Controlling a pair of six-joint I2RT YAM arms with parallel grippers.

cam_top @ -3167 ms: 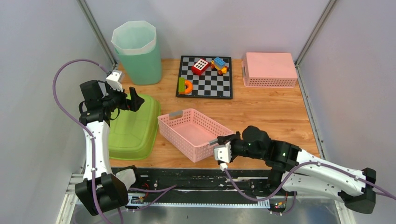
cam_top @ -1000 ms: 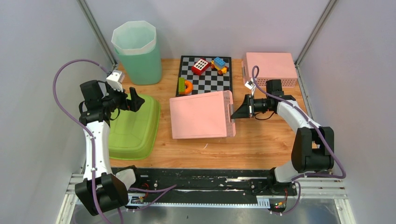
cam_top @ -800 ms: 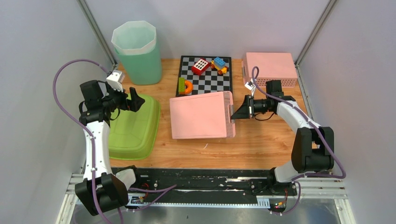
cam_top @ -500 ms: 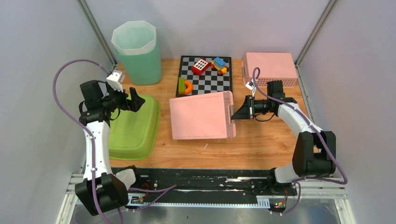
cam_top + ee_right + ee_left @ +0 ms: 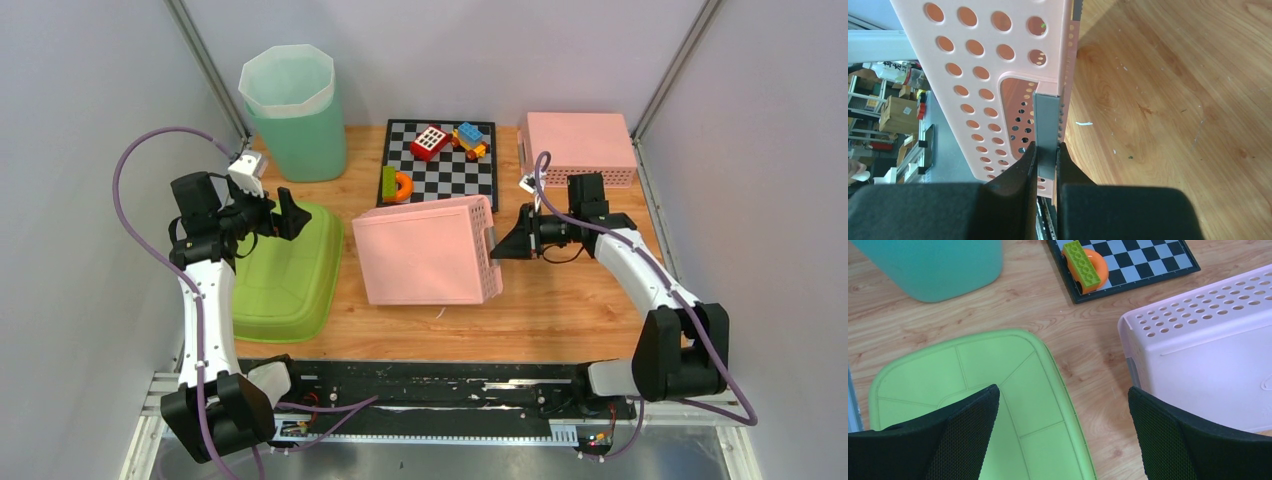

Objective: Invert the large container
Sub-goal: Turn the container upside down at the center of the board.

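The large container, a pink perforated basket, lies mid-table with its solid bottom facing up and slightly tilted. My right gripper is shut on the grey-taped patch of its right-hand rim. In the right wrist view the holed wall fills the left side, and my right gripper pinches the grey strip. My left gripper hangs open over the inverted green tub, apart from the basket. In the left wrist view the left gripper holds nothing, and the basket shows at the right.
A teal bin with a white liner stands at the back left. A chessboard carrying toy blocks lies behind the basket. A smaller pink basket sits upside down at the back right. Bare wood lies to the right and front.
The basket, open side up at the front three seconds ago, is now bottom up. Over the last second the right gripper has shifted it slightly left and tilted it. The left arm has not moved.
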